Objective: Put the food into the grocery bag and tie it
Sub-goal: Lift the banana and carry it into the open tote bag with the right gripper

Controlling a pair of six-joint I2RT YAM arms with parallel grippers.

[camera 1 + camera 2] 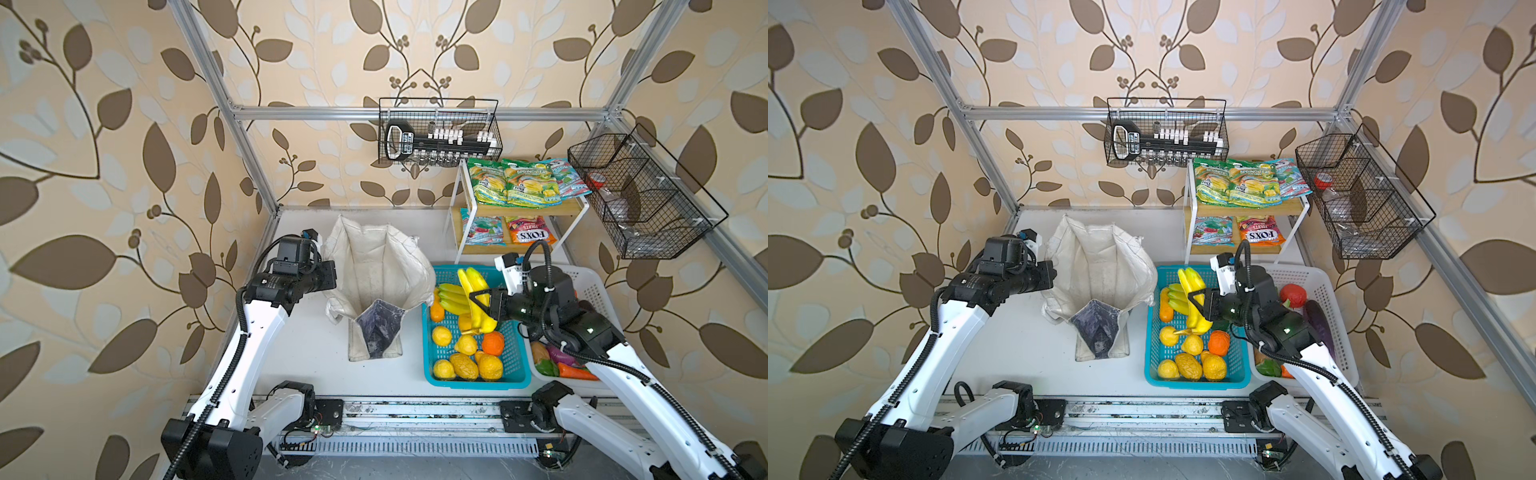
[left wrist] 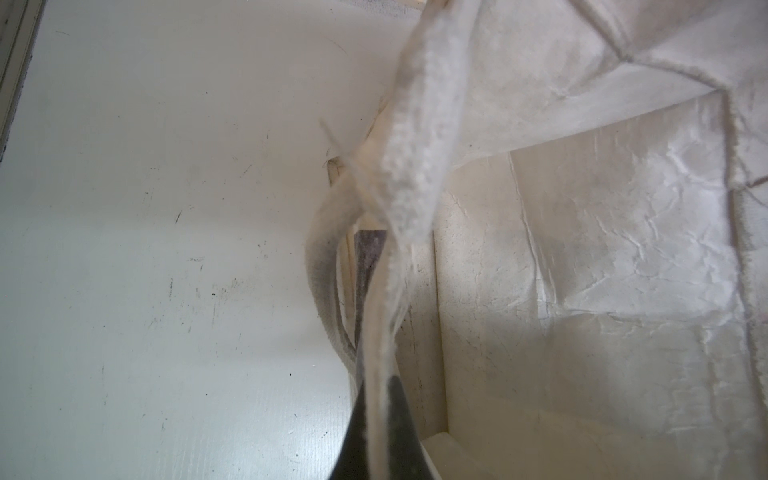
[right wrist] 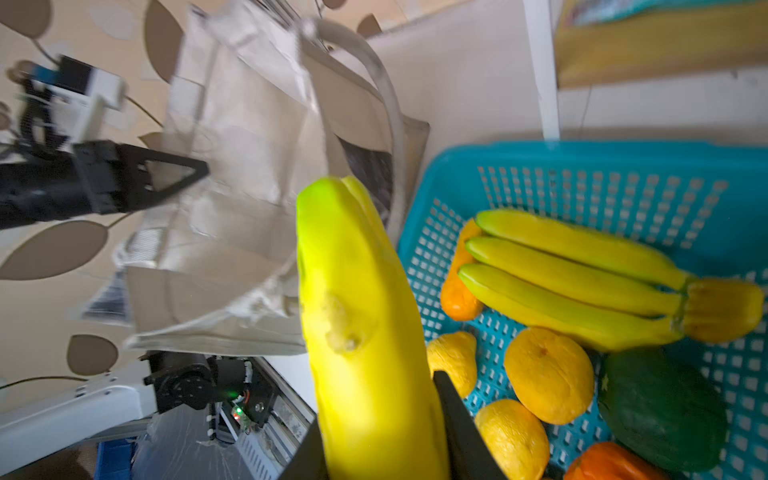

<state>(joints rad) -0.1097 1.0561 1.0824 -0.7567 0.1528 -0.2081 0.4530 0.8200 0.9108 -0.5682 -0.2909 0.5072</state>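
Note:
The off-white grocery bag (image 1: 374, 266) (image 1: 1096, 266) stands open on the table, its dark marbled print (image 1: 379, 328) facing the front. My left gripper (image 1: 332, 272) (image 2: 376, 436) is at the bag's left rim, shut on a white handle strap (image 2: 415, 166). My right gripper (image 1: 482, 301) (image 3: 382, 436) is shut on a yellow banana bunch (image 1: 473, 282) (image 3: 357, 311), held above the blue basket (image 1: 473, 384) just right of the bag. Another banana bunch (image 3: 573, 274), an orange (image 1: 493, 343) and other yellow fruit lie in that basket. Snack packets (image 1: 515, 183) sit on the shelf. A carrot (image 1: 575, 371) lies in the white basket (image 1: 598, 291).
A white two-tier shelf (image 1: 582, 208) stands at the back right behind the baskets. Black wire baskets hang on the back rail (image 1: 440, 133) and the right rail (image 1: 640, 195). The aluminium frame posts close in the table on both sides.

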